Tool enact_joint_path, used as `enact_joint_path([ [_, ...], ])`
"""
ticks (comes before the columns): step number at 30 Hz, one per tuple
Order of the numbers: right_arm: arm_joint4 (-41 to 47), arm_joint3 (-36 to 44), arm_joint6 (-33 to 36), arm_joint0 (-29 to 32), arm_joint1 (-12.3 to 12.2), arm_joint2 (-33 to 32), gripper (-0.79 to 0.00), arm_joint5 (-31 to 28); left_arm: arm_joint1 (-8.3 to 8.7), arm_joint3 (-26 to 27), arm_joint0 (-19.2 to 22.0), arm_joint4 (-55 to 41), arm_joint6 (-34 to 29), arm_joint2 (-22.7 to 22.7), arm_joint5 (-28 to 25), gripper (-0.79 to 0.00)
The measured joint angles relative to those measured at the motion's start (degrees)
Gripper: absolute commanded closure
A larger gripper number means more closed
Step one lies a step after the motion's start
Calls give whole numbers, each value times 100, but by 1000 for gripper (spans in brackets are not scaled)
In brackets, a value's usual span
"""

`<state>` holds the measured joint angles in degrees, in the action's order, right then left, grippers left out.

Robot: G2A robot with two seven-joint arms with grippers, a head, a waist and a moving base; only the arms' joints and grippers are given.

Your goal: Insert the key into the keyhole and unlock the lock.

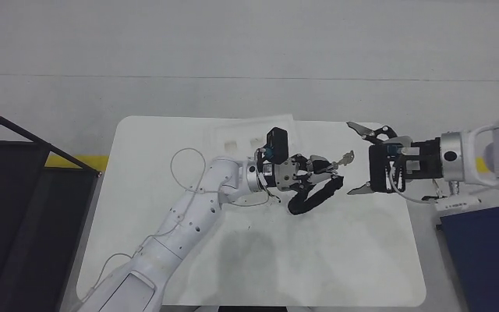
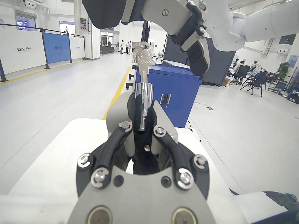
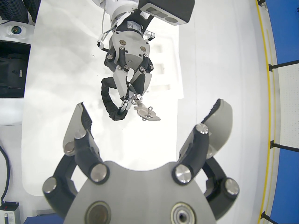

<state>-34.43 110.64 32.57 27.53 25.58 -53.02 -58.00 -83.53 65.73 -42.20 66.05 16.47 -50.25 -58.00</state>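
Note:
My left gripper (image 1: 313,168) is shut on the chrome barrel of the lock (image 2: 143,102), held above the middle of the white table (image 1: 156,203). The lock's black sheathed cable (image 1: 312,199) hangs in a loop below it. A silver key (image 2: 144,58) sits in the keyhole at the barrel's end, with a second key on the same ring; in the right wrist view the key (image 3: 146,113) sticks out toward my right gripper (image 3: 151,115). That right gripper (image 1: 360,156) stands open just off the key's bow, not touching it.
A shallow white tray (image 1: 249,132) lies on the table behind the left gripper. A blue cabinet (image 2: 175,94) stands past the table's right edge. A dark frame (image 1: 31,203) borders the table's left side.

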Motion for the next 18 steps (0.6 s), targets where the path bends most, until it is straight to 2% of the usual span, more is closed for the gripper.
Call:
enact_joint_path([
  [8,-546,-48,-495,-28,25,91,-317,0,180,183,13,-407,-255,145,0,0],
  [12,-695,-99,-654,-32,29,130,-262,0,237,194,18,-551,-294,227,0,0],
  [15,-689,-131,-776,-24,27,164,-142,0,259,190,-4,-601,-283,246,0,0],
  [17,-651,-130,-825,-24,21,198,0,0,268,190,-15,-611,-267,241,0,0],
  [18,-634,-130,-835,-28,17,212,0,0,271,190,-20,-611,-260,235,0,0],
])
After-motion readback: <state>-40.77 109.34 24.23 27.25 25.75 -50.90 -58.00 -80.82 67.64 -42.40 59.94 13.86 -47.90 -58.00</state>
